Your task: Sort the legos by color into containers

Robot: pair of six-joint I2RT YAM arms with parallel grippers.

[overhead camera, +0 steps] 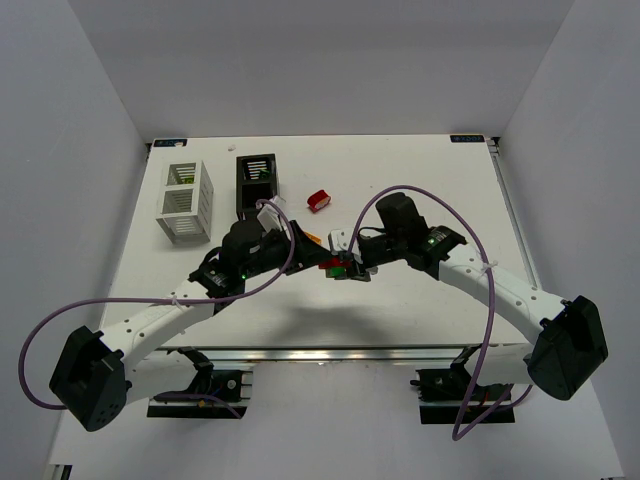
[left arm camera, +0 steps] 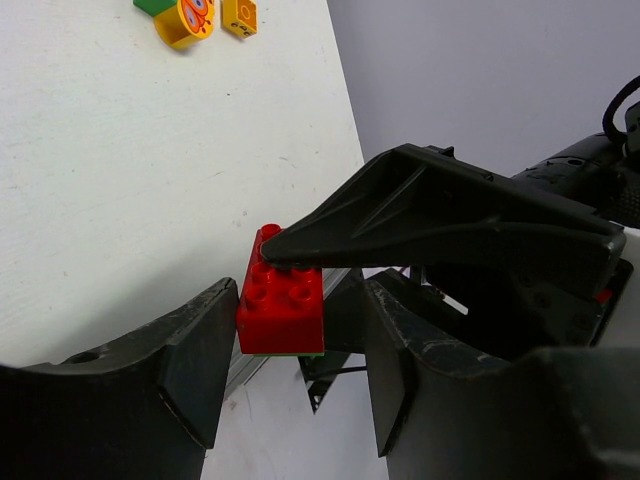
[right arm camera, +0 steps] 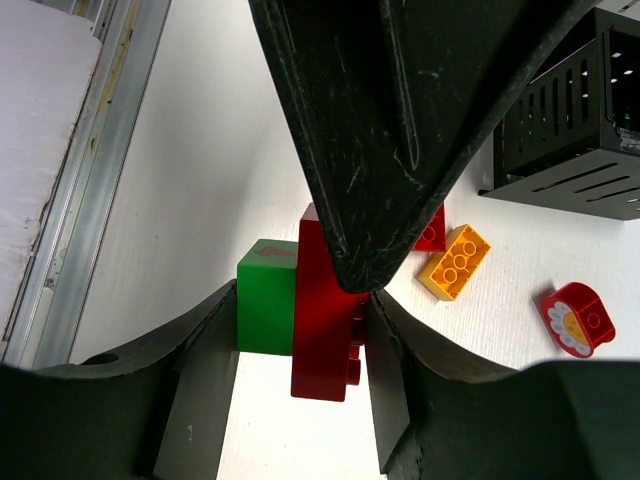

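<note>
White surface (overhead camera: 420,170), mid-frame from above: right jaws pinch a red brick (right arm camera: 325,330) stuck to a green brick (right arm camera: 267,297), left jaws spread astride that red brick.

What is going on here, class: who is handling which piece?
Both arms meet mid-table. The right hand grips a red brick joined to a green brick. The left hand straddles the red one, not clamped yet, probably to pull them apart. The white bin and black bin stand far left.
</note>
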